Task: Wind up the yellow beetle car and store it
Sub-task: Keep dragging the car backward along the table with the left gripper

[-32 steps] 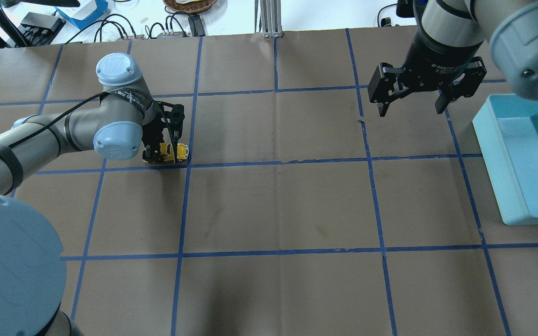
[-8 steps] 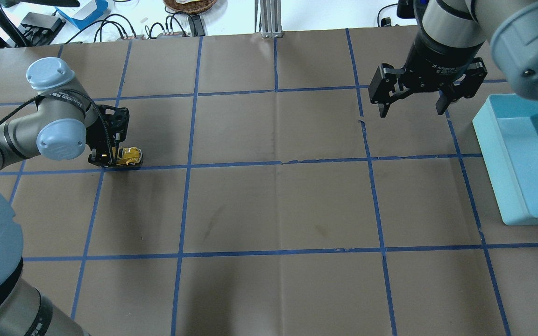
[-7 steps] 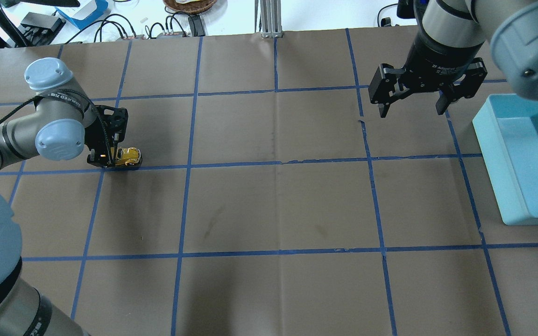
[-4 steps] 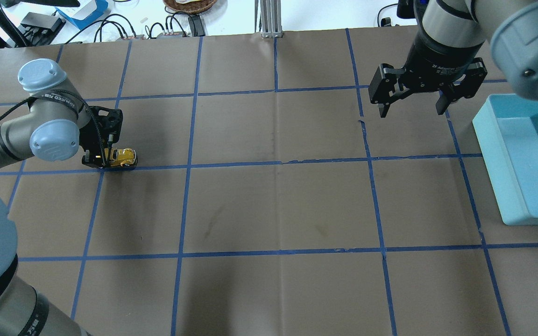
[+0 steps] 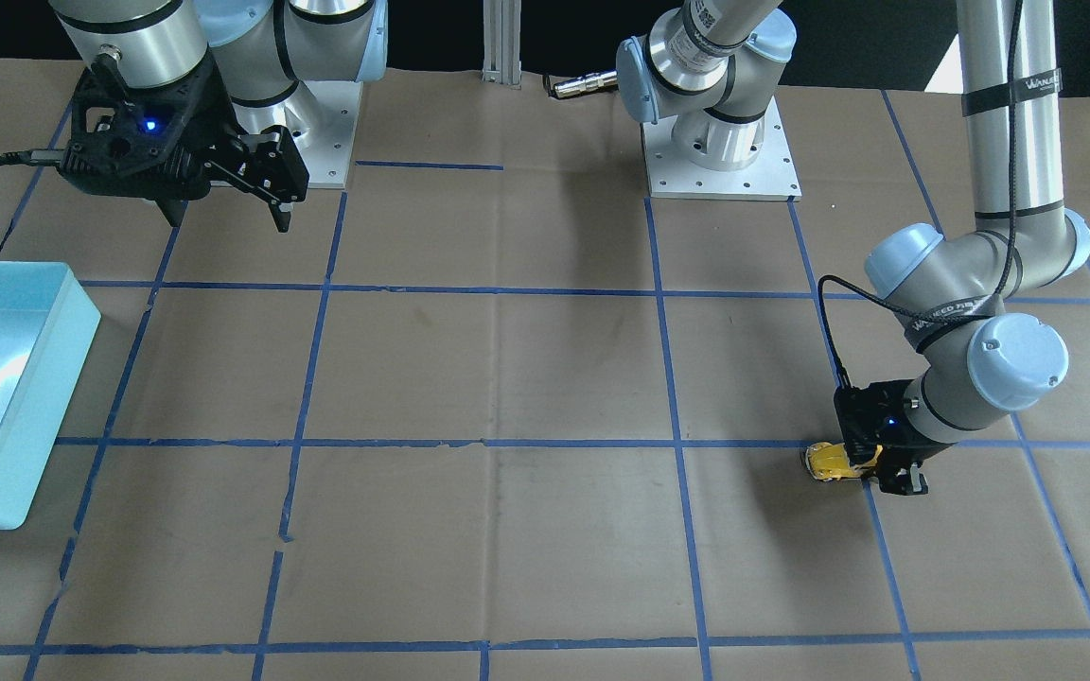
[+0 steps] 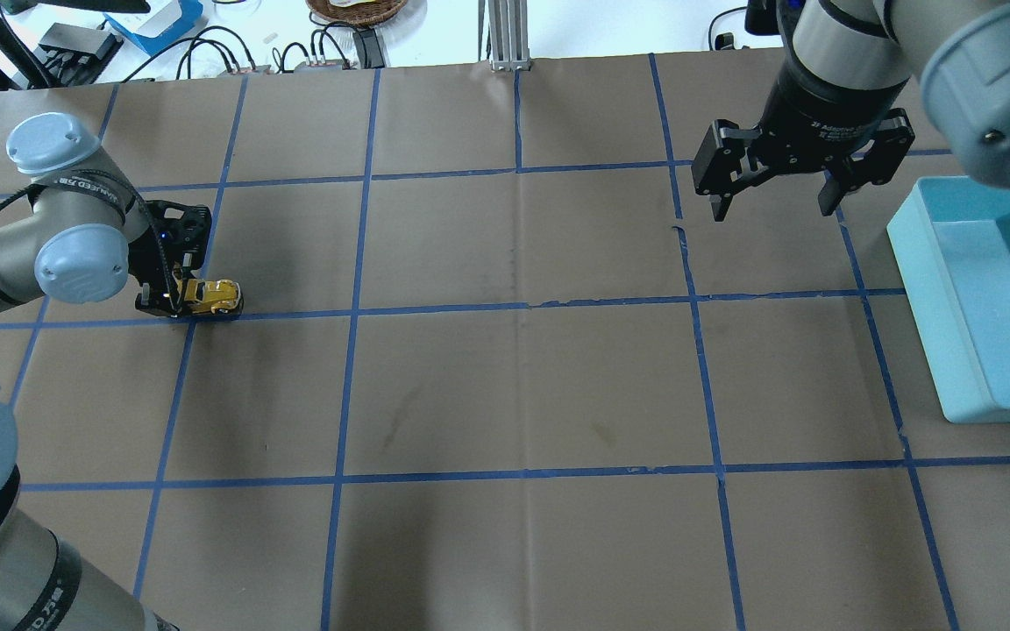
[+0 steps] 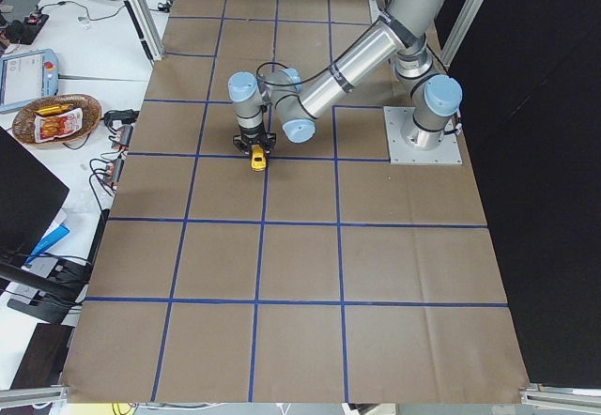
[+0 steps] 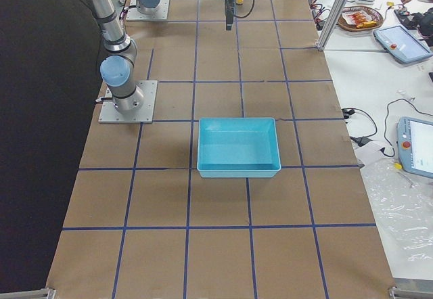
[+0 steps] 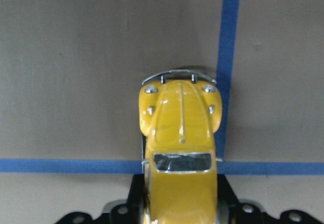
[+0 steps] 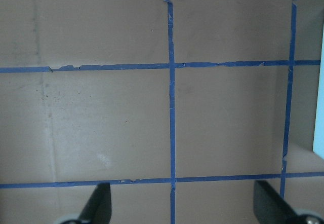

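The yellow beetle car (image 6: 216,295) is low on the brown paper at the table's left, on a blue tape line. My left gripper (image 6: 179,303) is shut on the car's rear half, and the car's nose points toward the table's middle. The left wrist view shows the car's hood and windscreen (image 9: 179,133) ahead of the fingers (image 9: 132,203). The car also shows in the front-facing view (image 5: 827,462) and the exterior left view (image 7: 257,159). My right gripper (image 6: 770,210) is open and empty, hanging above the table at the far right.
A light blue bin (image 6: 917,298) stands at the right edge of the table, beside the right gripper; it also shows in the front-facing view (image 5: 72,340) and the exterior right view (image 8: 237,172). Blue tape lines grid the brown paper. Cables and boxes lie beyond the far edge.
My left gripper has dragged the yellow car leftward along the tape line, over about one grid square in total. The right arm has not moved.
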Robot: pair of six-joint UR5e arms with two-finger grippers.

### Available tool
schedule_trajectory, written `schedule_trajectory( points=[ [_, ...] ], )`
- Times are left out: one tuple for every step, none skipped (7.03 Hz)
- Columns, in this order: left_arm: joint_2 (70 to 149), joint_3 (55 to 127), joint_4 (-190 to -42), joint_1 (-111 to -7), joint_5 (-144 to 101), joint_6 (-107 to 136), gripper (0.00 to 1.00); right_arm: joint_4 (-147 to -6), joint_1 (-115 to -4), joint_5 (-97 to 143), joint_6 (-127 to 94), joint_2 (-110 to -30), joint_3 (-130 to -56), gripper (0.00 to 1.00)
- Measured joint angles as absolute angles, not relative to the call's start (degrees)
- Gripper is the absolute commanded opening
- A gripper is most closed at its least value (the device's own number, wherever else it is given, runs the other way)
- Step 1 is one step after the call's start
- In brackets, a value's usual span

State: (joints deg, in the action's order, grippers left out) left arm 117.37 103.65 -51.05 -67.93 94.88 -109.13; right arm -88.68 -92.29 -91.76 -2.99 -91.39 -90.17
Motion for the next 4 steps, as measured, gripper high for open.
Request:
schedule_trajectory(
  points=[
    [117.44, 103.58, -51.06, -67.32, 94.85, -109.60, 0.00, -88.68, -92.29, -91.76, -2.99, -91.35, -90.18, 0.99],
    [117.48, 103.52, -51.07, -66.96, 94.84, -109.98, 0.00, -88.68, -92.28, -91.76, -2.99, -91.33, -90.20, 0.99],
    [117.50, 103.48, -51.07, -66.70, 94.83, -110.22, 0.00, -88.68, -92.27, -91.76, -2.99, -91.33, -90.22, 0.99],
    [117.53, 103.46, -51.07, -66.04, 94.81, -110.70, 0.00, -88.68, -92.25, -91.76, -2.99, -91.32, -90.20, 0.99]
  ],
)
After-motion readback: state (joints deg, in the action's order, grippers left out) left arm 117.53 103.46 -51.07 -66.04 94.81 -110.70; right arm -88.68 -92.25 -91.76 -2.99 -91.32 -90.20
